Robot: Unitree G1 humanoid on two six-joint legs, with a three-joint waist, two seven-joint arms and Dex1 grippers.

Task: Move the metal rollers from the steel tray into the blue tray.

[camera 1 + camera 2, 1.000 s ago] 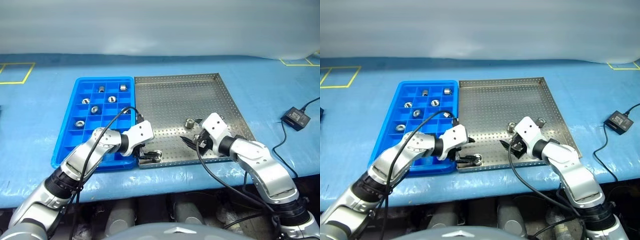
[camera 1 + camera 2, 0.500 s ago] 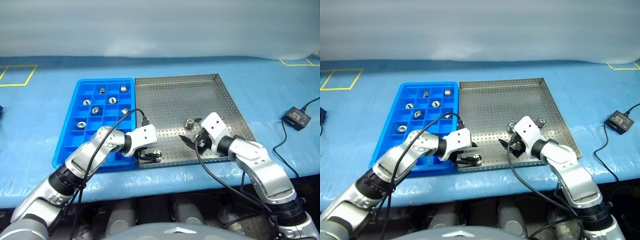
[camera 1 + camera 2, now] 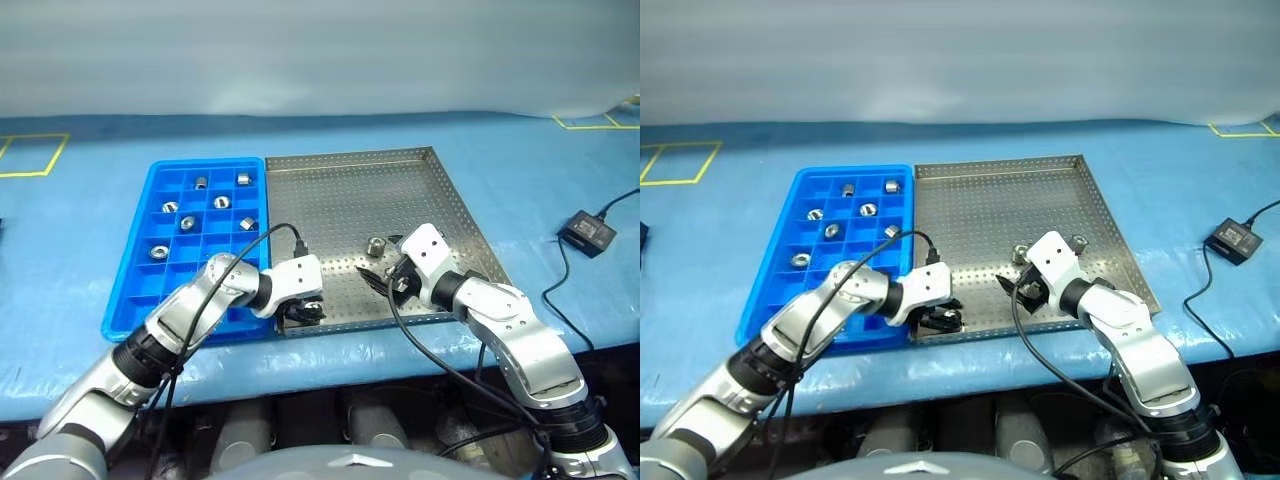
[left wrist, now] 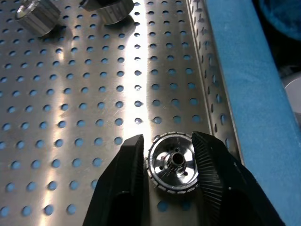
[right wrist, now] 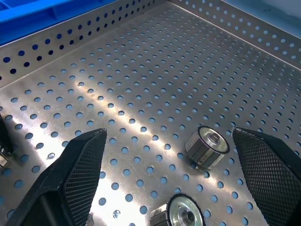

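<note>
The left end effector (image 4: 170, 165) grips one metal roller (image 4: 173, 162) between its fingers at the near left corner of the steel tray (image 3: 350, 200), beside the blue tray (image 3: 140, 270). The right end effector (image 5: 171, 165) stands wide over two more rollers (image 5: 207, 147) near the steel tray's near right side.

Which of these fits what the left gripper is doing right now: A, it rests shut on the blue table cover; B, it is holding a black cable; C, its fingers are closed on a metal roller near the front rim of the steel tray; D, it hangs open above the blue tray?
C: in the left wrist view the left gripper has its two black fingers pressed against either side of a metal roller lying on the steel tray.
</note>
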